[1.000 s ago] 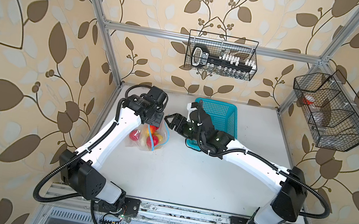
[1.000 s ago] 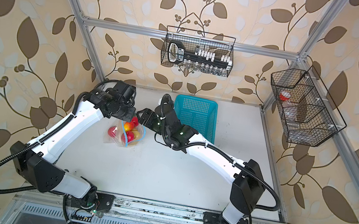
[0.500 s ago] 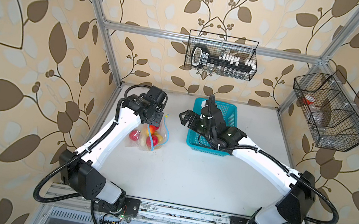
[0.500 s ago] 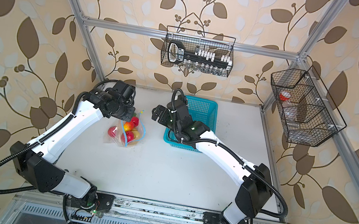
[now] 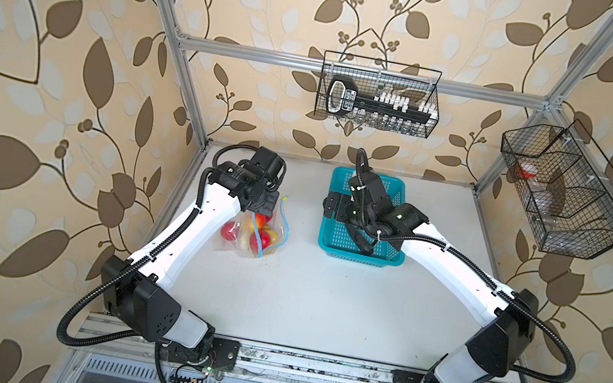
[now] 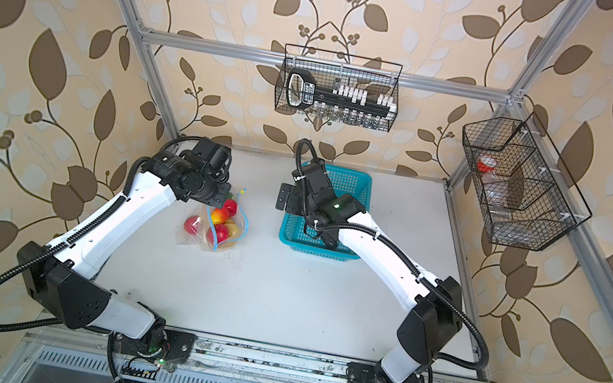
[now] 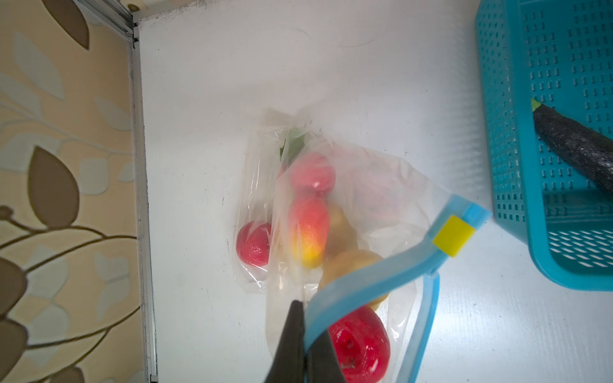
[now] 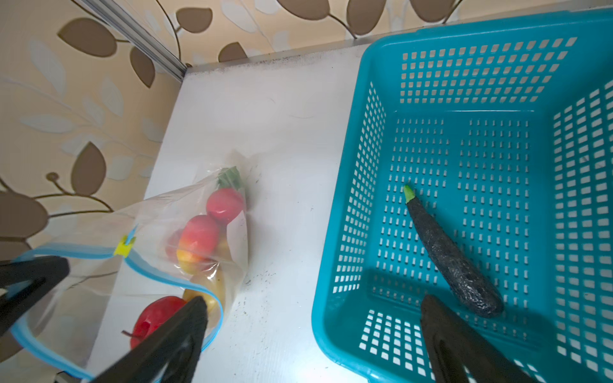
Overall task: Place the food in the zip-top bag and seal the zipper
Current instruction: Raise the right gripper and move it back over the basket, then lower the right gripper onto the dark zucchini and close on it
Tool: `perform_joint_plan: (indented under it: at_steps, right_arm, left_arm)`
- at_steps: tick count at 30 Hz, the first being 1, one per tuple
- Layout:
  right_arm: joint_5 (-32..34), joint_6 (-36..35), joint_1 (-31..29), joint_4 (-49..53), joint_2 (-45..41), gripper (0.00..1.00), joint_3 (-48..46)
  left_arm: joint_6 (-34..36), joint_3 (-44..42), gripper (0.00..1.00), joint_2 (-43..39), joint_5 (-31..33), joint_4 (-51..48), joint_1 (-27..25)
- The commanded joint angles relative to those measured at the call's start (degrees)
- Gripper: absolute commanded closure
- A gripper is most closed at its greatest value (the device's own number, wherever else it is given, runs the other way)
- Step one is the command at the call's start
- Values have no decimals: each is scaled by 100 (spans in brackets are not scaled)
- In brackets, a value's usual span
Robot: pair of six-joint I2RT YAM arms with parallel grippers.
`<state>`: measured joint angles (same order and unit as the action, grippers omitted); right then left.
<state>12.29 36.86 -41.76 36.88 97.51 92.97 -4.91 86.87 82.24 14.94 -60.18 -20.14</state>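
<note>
Fetching food from the turquoise basket (image 8: pixel 365 132) seems the step: the right gripper (image 8: pixel 313 300), spread wide, hangs over 1 eggplant (image 8: pixel 454 255) lying just beside one fingertip. Next it must centre, drop and close. The left gripper (image 7: pixel 305 318) pinches the zipper (image 7: pixel 365 278), with the zip-top bag (image 7: pixel 381 185) hanging open below it.

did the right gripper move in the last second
Yes. The right gripper swung right in both top views, from beside the zip-top bag to over the turquoise basket.
</note>
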Motion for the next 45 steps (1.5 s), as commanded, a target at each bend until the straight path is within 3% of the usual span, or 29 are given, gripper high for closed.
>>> perform_joint_plan:
  at_steps: [1,31,45]
  right_arm:
    - [-124,-523,142,714,348,0,338]
    - [230,-1329,954,1442,1745,0,573]
    - [162,-1628,1166,1728,2763,17,1540]
  left_arm:
    - [-72,33,100,-111,-53,-7,81]
    - [-81,29,100,-140,-123,-3,89]
    - [-81,45,100,-138,-141,-20,107]
